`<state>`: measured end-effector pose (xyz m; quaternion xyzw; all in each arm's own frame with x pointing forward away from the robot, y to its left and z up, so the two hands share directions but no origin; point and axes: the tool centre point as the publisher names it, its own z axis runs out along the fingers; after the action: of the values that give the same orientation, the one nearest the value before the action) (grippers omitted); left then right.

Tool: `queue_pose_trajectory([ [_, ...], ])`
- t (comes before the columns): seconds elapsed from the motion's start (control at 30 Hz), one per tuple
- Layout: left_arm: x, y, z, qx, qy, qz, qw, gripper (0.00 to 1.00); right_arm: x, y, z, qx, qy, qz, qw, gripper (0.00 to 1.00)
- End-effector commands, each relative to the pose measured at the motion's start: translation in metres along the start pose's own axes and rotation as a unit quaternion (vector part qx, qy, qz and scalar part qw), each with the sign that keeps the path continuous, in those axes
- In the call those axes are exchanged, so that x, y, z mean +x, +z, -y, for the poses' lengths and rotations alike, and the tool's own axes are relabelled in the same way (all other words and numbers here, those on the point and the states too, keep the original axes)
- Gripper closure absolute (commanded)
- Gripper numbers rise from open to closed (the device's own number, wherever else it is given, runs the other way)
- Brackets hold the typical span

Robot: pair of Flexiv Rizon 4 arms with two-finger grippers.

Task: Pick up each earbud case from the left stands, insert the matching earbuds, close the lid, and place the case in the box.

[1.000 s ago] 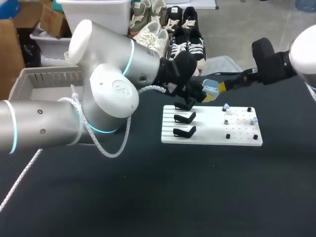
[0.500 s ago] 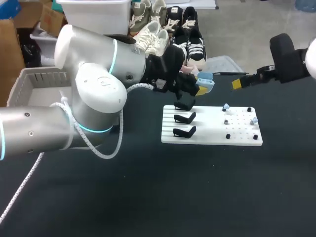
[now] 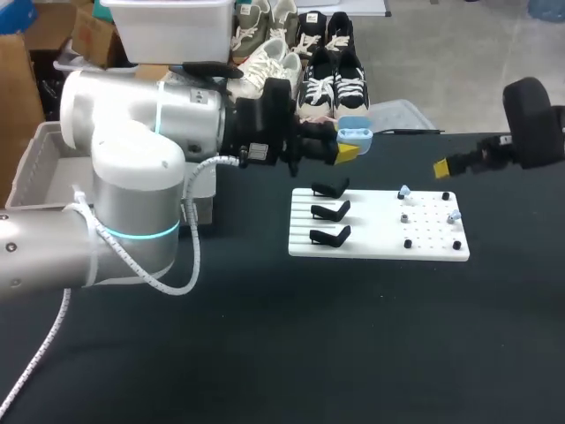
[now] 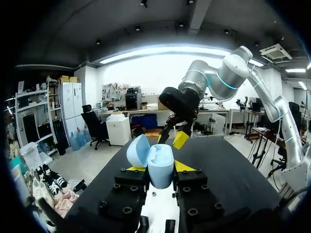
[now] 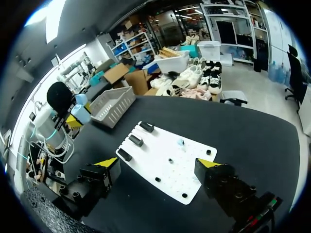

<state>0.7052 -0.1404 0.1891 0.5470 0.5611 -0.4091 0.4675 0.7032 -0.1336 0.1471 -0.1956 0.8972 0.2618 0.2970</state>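
Observation:
A light blue earbud case (image 3: 355, 134) with its lid up is held in the air behind the white board (image 3: 380, 243), with my left gripper (image 3: 349, 147) shut on it. The left wrist view shows the case (image 4: 160, 165) upright between the yellow-tipped fingers, with its lid (image 4: 137, 151) tilted back. Three black stands (image 3: 329, 210) line the board's left side with nothing on them. Small light blue earbuds (image 3: 404, 190) sit on pegs on the board's right part. My right gripper (image 3: 446, 166) hangs open off the board's far right corner; in its own view it (image 5: 158, 163) is spread wide above the board (image 5: 167, 158).
A grey slatted basket (image 3: 53, 155) stands at the table's far left, partly behind my left arm; the right wrist view shows the basket (image 5: 112, 103) beyond the board. Several black pegs (image 3: 408, 243) dot the board's right half. Black tabletop lies in front of the board.
My left gripper has lifted the case up and back to the left, away from the stands. My right gripper has pulled away to the right, off the case.

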Motion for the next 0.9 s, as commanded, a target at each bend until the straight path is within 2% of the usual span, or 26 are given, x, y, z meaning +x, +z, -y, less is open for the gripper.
queue_pose_trajectory([
  [0.03,0.004,-0.002,0.002,0.009,0.006,0.045,0.999,1.00,0.004,-0.005,-0.005,0.047,0.005,-0.008,0.999,0.00],
  [0.33,0.037,0.014,0.004,0.024,0.012,0.027,0.999,1.00,0.015,-0.005,-0.007,0.062,0.025,-0.029,0.997,0.00],
  [0.57,0.063,0.029,0.011,0.032,0.021,0.010,0.999,1.00,0.014,-0.011,-0.015,0.079,0.029,-0.035,0.996,0.00],
  [0.9,0.076,0.034,0.002,0.017,0.014,0.011,1.000,1.00,0.014,-0.013,-0.018,0.092,0.037,-0.046,0.994,0.00],
])
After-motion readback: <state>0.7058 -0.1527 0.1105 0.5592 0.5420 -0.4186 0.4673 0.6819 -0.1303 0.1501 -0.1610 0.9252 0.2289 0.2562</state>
